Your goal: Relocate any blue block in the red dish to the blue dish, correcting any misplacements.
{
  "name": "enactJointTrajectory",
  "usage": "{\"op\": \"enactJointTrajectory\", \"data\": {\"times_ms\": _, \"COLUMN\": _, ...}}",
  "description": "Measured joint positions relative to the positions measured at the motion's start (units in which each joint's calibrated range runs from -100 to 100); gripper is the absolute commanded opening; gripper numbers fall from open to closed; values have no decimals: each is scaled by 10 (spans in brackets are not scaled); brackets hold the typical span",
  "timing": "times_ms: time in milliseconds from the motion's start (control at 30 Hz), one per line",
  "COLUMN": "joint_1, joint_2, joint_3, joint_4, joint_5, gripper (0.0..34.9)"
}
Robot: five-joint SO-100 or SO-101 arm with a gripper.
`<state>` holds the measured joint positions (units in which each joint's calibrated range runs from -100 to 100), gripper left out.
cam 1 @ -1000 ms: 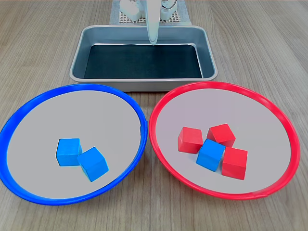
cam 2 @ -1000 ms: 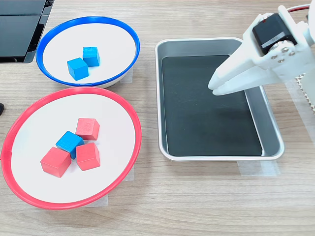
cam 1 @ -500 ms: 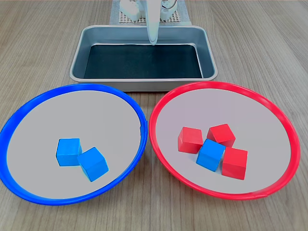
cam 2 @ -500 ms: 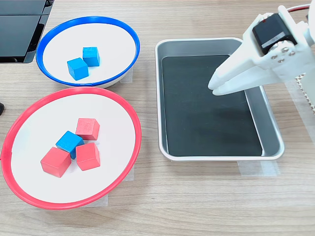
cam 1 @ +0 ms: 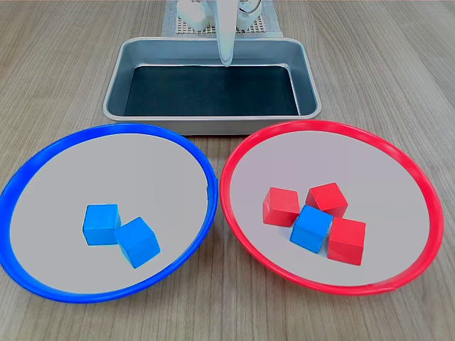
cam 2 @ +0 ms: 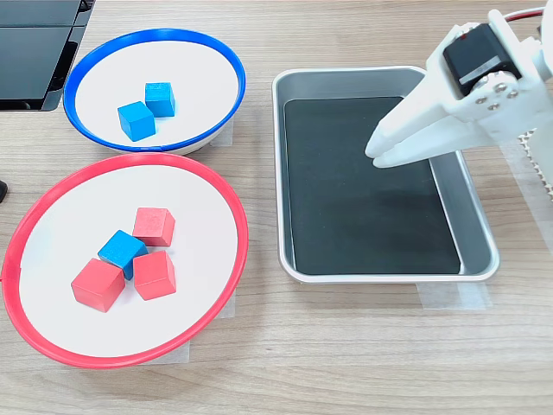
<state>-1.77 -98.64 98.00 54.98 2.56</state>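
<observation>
Bright, even overhead light is filling both exterior views; shadows are lying soft, and focus is staying sharp throughout.

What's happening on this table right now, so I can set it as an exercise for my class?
A white robot gripper hangs over the metal tray, jaws nearly closed and holding nothing. One blue block sits wedged among three red cubes in the red dish. The blue dish holds two other blue cubes. The sorting job is not yet done: the misplaced blue block remains untouched.
</observation>
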Motion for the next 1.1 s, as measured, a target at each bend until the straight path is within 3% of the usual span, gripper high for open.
{"op": "enactJointTrajectory", "data": {"times_ms": 133, "joint_1": 0, "joint_2": 0, "joint_3": 0, "joint_4": 0, "joint_5": 0, "gripper": 0}}
{"op": "enactJointTrajectory", "data": {"times_ms": 500, "joint_1": 0, "joint_2": 0, "joint_3": 0, "joint_4": 0, "joint_5": 0, "gripper": 0}}
{"op": "enactJointTrajectory", "data": {"times_ms": 700, "joint_1": 13, "joint_2": 60, "joint_3": -27, "joint_4": -56, "joint_5": 23, "gripper": 0}}
{"op": "enactJointTrajectory", "data": {"times_ms": 933, "joint_1": 4, "joint_2": 305, "joint_3": -279, "joint_4": -77, "joint_5": 42, "gripper": 10}}
{"op": "enactJointTrajectory", "data": {"times_ms": 1100, "joint_1": -12, "joint_2": 551, "joint_3": -542, "joint_4": -31, "joint_5": 16, "gripper": 23}}
